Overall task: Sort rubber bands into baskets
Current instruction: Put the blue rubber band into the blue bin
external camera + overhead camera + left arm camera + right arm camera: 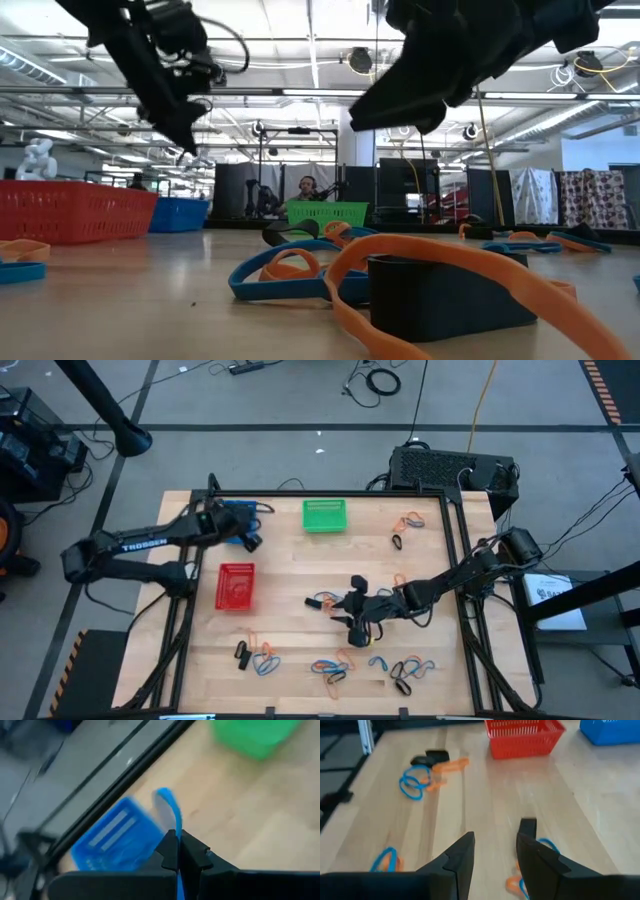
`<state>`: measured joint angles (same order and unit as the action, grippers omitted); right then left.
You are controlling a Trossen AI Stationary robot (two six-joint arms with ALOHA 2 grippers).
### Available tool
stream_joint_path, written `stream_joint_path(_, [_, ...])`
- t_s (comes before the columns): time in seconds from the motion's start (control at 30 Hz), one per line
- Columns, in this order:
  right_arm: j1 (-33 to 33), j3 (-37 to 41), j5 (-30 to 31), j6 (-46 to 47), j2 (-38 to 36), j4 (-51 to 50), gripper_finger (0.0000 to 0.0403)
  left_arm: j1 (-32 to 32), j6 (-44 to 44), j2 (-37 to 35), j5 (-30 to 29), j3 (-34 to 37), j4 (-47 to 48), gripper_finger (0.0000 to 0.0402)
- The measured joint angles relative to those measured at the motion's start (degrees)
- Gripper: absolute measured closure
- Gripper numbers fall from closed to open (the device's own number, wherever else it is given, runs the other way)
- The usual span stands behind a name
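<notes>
My left gripper (246,536) is shut on a blue rubber band (171,812) and hangs over the table's far left, beside the blue basket (238,512), which also shows in its wrist view (112,842). The green basket (325,515) stands at the far middle, the red basket (236,586) left of centre. My right gripper (495,851) stands open low over mid-table (345,605), pointing toward the red basket (522,737). Nothing sits between its fingers. A blue band (548,845) and an orange one (512,882) lie on the wood just beside one finger. My left gripper pinches the blue rubber band between its two fingers (192,852). The band's free loop (167,800) curves out beyond the fingertips, clear of the table. The fingers slant downward toward the blue basket and the table's far edge.
Mixed blue, orange and black bands lie in clusters along the near edge (265,658) (335,668) (410,672), at mid-table (322,600) and at the far right (405,525). More bands (417,782) lie ahead of my right gripper. A black box (450,465) stands behind the table.
</notes>
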<state>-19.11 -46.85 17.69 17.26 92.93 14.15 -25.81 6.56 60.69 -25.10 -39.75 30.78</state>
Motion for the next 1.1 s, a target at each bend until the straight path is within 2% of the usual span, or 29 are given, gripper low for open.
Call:
stream_joint_path(0.17, [0.0, 0.0, 0.0, -0.9, 0.0, -2.6, 0.0264, -6.4, 0.7, 0.0, 0.1, 0.0, 2.1, 0.0401])
stream_joint_path(0.33, [0.1, 0.0, 0.1, -3.8, 0.0, -2.1, 0.0264, -10.1, 1.8, 0.0, 1.6, 0.2, 3.2, 0.0401])
stream_joint_path(0.47, [0.1, 0.0, 0.2, -4.7, 0.0, -2.0, 0.0264, -11.3, 2.2, 0.0, 4.0, 1.9, 2.8, 0.0401])
stream_joint_path(0.6, [0.1, 0.0, 0.2, -4.7, 0.0, -1.9, 0.0264, -11.9, 2.2, 0.1, 4.1, 3.4, 2.7, 0.0400])
stream_joint_path(1.1, [0.1, -1.3, 0.2, -6.2, 0.1, -1.9, 0.0264, -11.9, 2.2, 0.1, 4.1, 3.5, 0.9, 0.0345])
